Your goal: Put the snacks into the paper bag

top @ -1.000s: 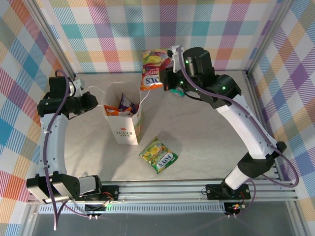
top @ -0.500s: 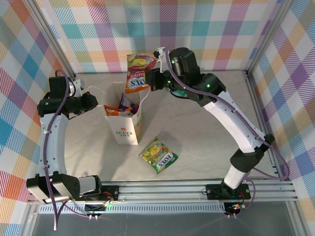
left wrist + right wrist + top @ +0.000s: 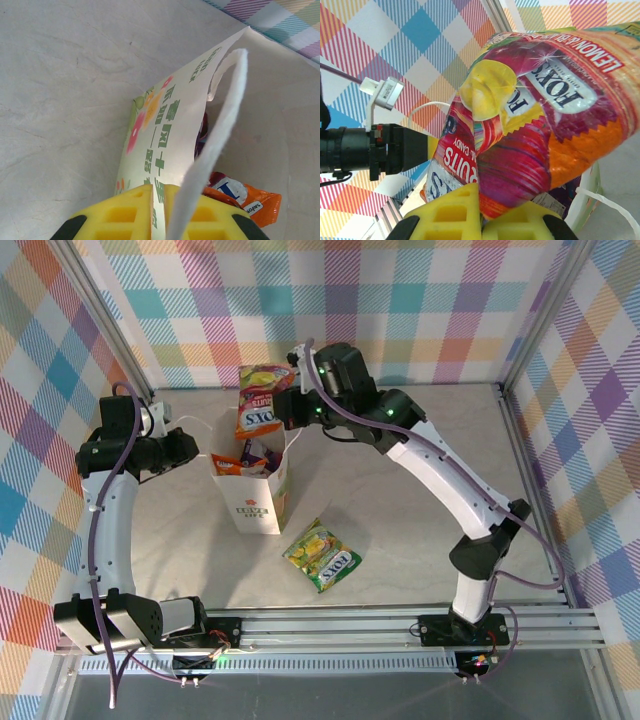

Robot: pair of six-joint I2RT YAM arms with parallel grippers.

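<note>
We are partway through a drop: the right hand [image 3: 288, 407] is pinched tight on one end of an orange packet [image 3: 257, 408] and holds it in the air near the far side of the paper bag [image 3: 258, 502], which stands upright on the counter [image 3: 420, 490]. From above we cannot tell whether the packet hangs squarely over the mouth or a little beyond it. The left hand [image 3: 155, 194] is closed on the bag's white cord handle [image 3: 222, 125], and so appears to be steadying the bag and keeping its mouth apart. Inside we see a purple packet [image 3: 256, 452] and a second orange packet [image 3: 226, 464]. One green-yellow packet [image 3: 322, 555] lies flat on the counter just in front of the bag, untouched. We judge that most of the job is done. The next move calls for bringing the held packet over the gap between the bag's walls, lowering it clear of the handle, and only then spreading the fingers, with the last packet left to fetch after that.
</note>
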